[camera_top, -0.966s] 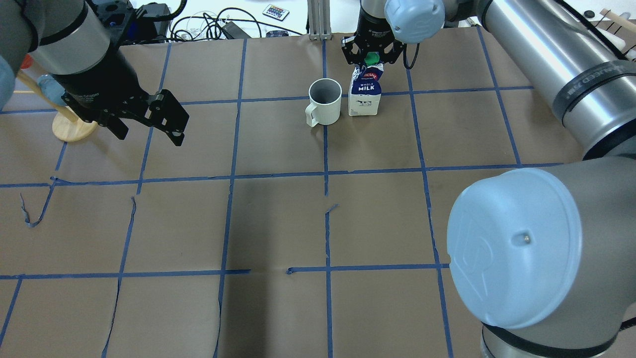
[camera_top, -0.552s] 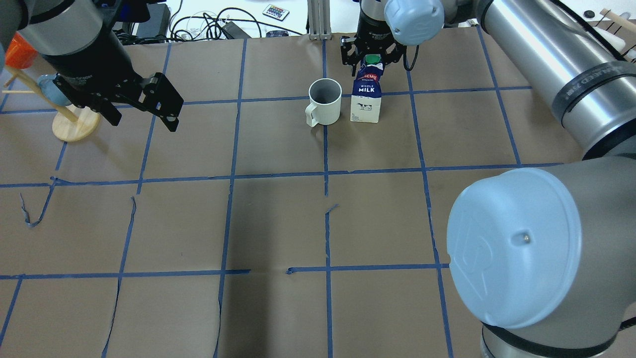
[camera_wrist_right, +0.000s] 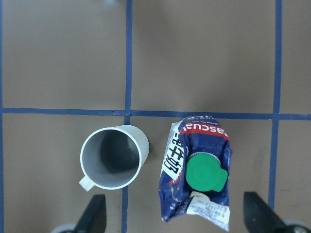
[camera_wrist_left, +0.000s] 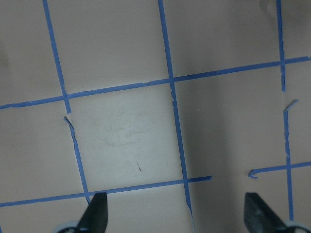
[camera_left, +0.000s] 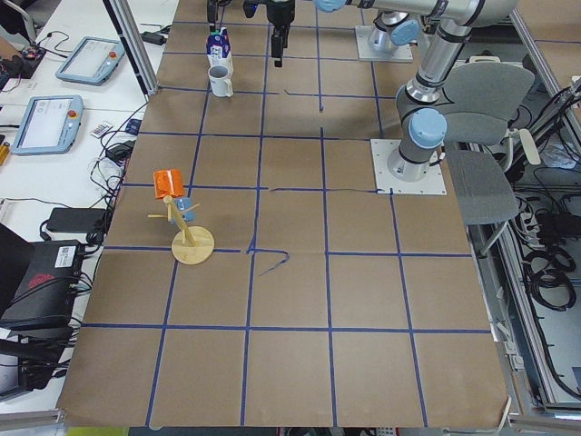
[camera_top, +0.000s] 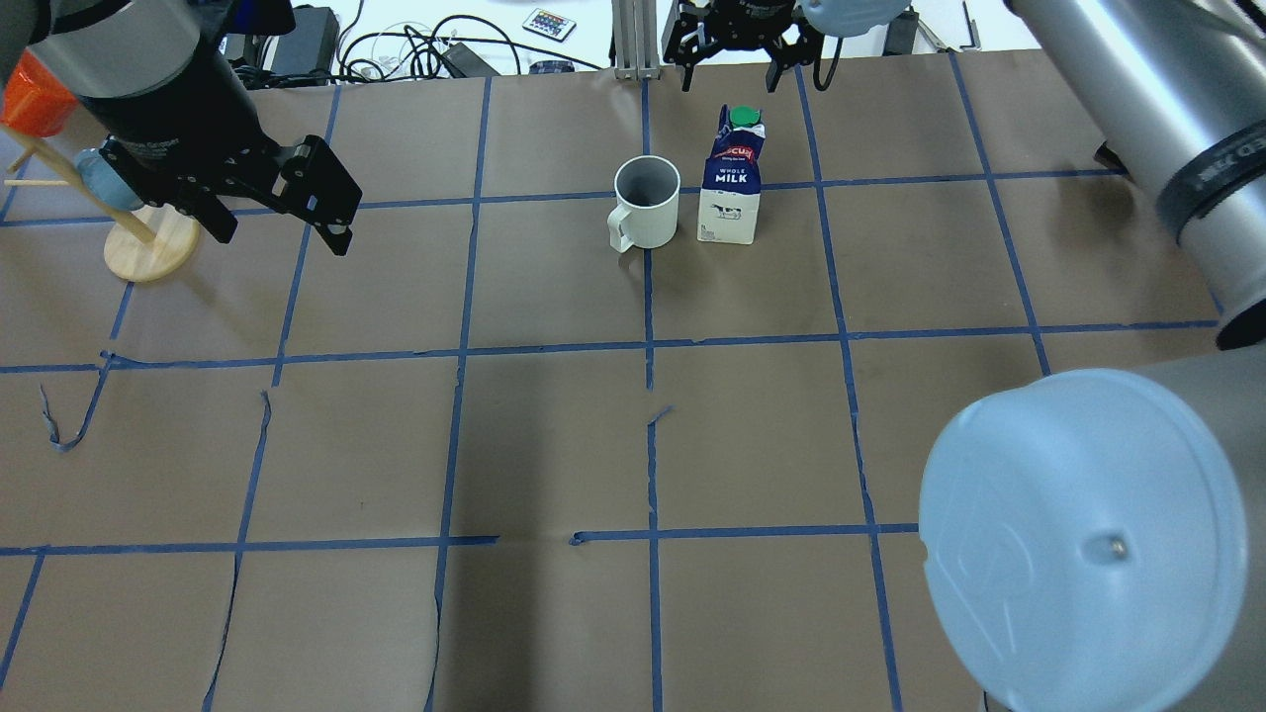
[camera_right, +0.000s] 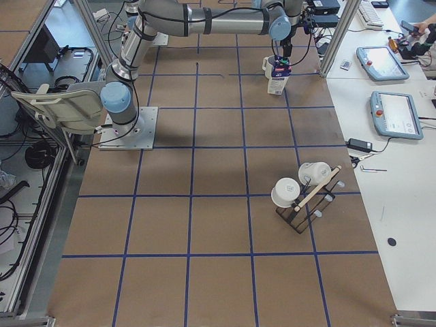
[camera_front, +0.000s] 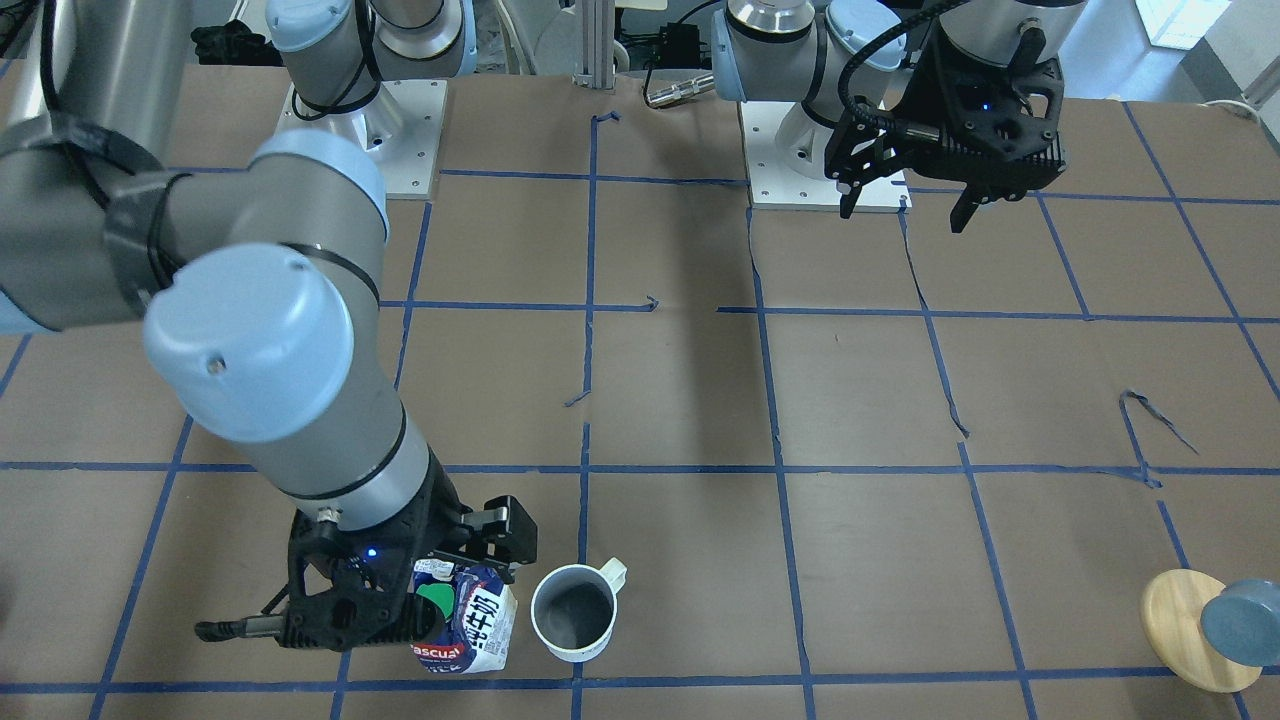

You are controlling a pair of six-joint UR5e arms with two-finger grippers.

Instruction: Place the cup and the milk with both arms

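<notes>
The white cup (camera_top: 648, 203) stands upright on the brown table, handle toward the near left. The blue and white milk (camera_top: 732, 188) with its green cap stands upright just right of it, a small gap between them. My right gripper (camera_top: 732, 59) is open and empty, raised above the milk near the far edge. Its wrist view looks straight down on the cup (camera_wrist_right: 114, 158) and the milk (camera_wrist_right: 199, 170) between its spread fingers (camera_wrist_right: 95, 216). My left gripper (camera_top: 280, 229) is open and empty, raised over the table's left side, far from both. Its wrist view shows only bare table between the fingers (camera_wrist_left: 97, 211).
A wooden stand (camera_top: 148, 247) with a blue-grey cylinder and an orange cup stands at the far left, well away from my left gripper. Cables and devices (camera_top: 415, 49) lie beyond the far edge. A rack with white mugs (camera_right: 303, 191) stands at the table's right end.
My right gripper has let go of the milk's top and risen away toward the far edge; the milk now stands free and upright. My left gripper has drawn back slightly to the left.
</notes>
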